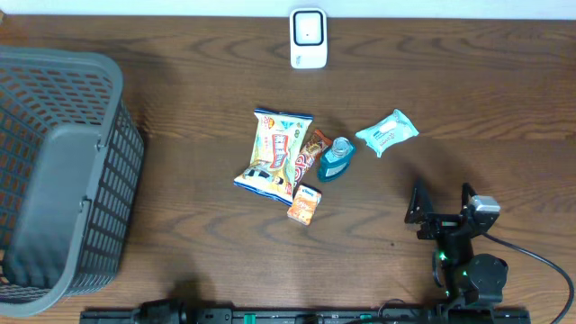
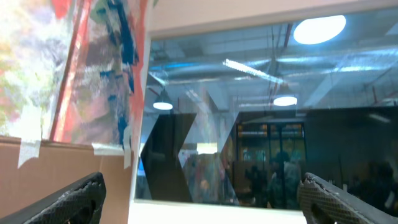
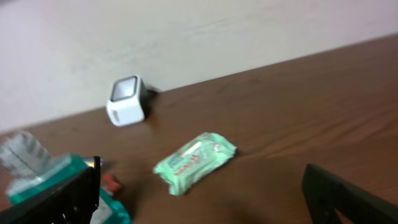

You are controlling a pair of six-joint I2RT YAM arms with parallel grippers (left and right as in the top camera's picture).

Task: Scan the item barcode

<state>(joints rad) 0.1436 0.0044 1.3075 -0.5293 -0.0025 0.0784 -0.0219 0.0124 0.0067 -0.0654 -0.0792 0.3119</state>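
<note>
— Where are the goods to be scanned?
— A snack bag [image 1: 274, 155], teal bottle [image 1: 337, 159], orange box [image 1: 305, 204] and wipes pack [image 1: 387, 132] are laid mid-scene on the table [image 1: 198, 81]. The scanner [image 1: 308, 39] is set at the far edge.
— And the claws?
— The right gripper [image 1: 443, 205], near right, is spread wide with nothing held. The left gripper [image 2: 205, 202] is likewise spread and empty, and is aimed at a window [image 2: 261, 112].

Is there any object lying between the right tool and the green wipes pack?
Nothing visible. Only bare table lies between the open right tool and the green wipes pack. The teal bottle is off to the side of the pack, outside that path.
</note>
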